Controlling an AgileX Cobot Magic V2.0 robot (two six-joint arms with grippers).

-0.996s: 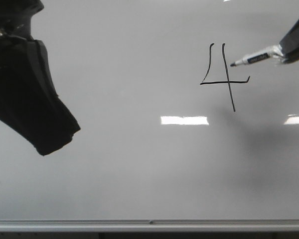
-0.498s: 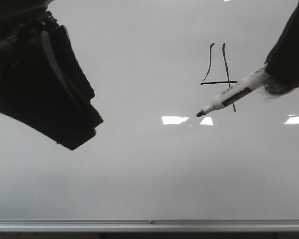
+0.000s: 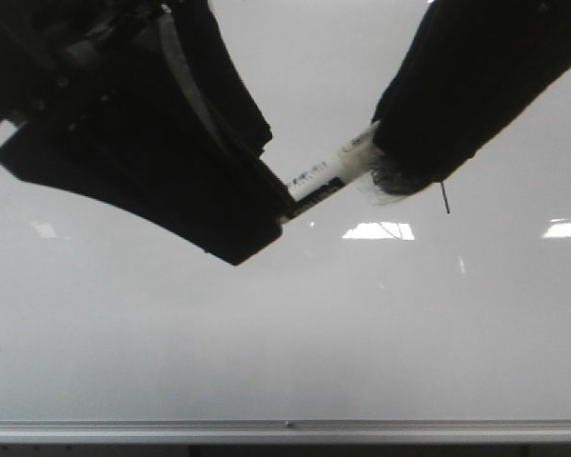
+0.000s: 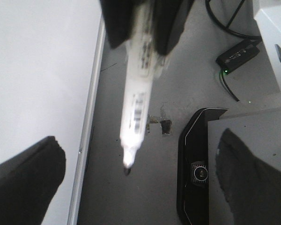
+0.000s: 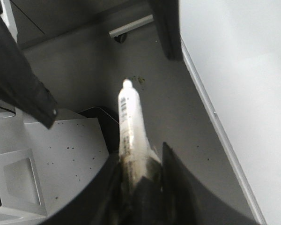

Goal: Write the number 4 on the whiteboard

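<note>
- The number 4 (image 3: 445, 198) is almost wholly hidden in the front view; only the bottom end of its long vertical stroke shows as a thin black line below the right arm, right of centre on the board.
- The whiteboard (image 3: 285, 324) fills the front view, glossy, with bright reflections and a silver edge rail along the bottom. Its lower half carries no marks.
- Right gripper (image 5: 138, 180): clamped on the marker (image 3: 328, 176), fingers closed round the barrel's rear. In the front view the barrel slants down and left from the dark gripper mass.
- Left gripper (image 4: 136, 185): fingers spread wide, one at each side of the left wrist view, nothing between them but air. The marker's tip points into that gap.
- In the front view the left arm covers the marker's tip end, so contact between the left fingers and the marker cannot be told there; the left wrist view shows clear space around the tip.
- The marker is lifted off the board, and both wrist views show floor and equipment behind it.
- Judgement: writing looks done, as far as the one visible stroke allows. What remains seems to be a handover, capping or stowing of the marker; which one is unclear.
</note>
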